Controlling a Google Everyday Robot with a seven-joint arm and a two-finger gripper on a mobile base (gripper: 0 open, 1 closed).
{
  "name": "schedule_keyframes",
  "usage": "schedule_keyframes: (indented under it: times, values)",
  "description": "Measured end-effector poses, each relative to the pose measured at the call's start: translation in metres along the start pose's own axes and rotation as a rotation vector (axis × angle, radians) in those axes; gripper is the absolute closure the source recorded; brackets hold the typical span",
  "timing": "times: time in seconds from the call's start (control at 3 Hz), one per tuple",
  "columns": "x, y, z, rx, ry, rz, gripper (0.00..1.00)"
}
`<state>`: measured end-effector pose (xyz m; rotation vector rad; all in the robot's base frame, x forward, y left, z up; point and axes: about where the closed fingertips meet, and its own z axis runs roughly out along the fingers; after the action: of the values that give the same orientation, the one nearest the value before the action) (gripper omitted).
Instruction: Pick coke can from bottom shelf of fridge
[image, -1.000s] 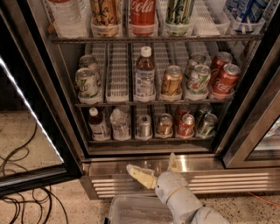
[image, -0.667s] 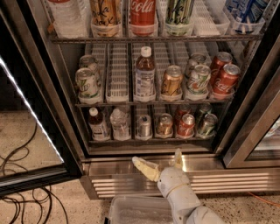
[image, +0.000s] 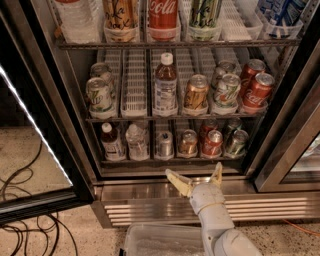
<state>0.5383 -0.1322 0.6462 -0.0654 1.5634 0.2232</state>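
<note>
The fridge (image: 75, 130) stands open in front of me. On its bottom shelf (image: 170, 161) a short red coke can (image: 212, 142) stands at the front of a lane right of centre, with a second red can (image: 207, 127) behind it. My gripper (image: 195, 176) is open, fingers spread, just below the shelf's front rail and a little left of the can. It holds nothing and is in front of the steel base panel (image: 150, 192).
Bottom shelf neighbours: a brown can (image: 188, 142), a silver can (image: 164, 144), a green-and-silver can (image: 236, 142) and two bottles (image: 112, 142). Red cans (image: 257, 90) stand on the middle shelf. The glass door (image: 30, 125) is open at left. Cables (image: 25, 225) lie on the floor. A plastic bin (image: 160, 240) is below.
My gripper has moved right, closer to the bottom shelf's front rail, with its fingers spread a little wider. The cans have not moved.
</note>
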Motion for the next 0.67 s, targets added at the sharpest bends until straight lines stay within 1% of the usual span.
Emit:
schedule_keyframes:
  times: [0.33,0.67]
  values:
    - [-0.0110,0.0045,0.0009,0.015,0.039,-0.059,0.00]
    - [-0.0118,0.0041,0.0014,0.014,0.058,-0.047,0.00]
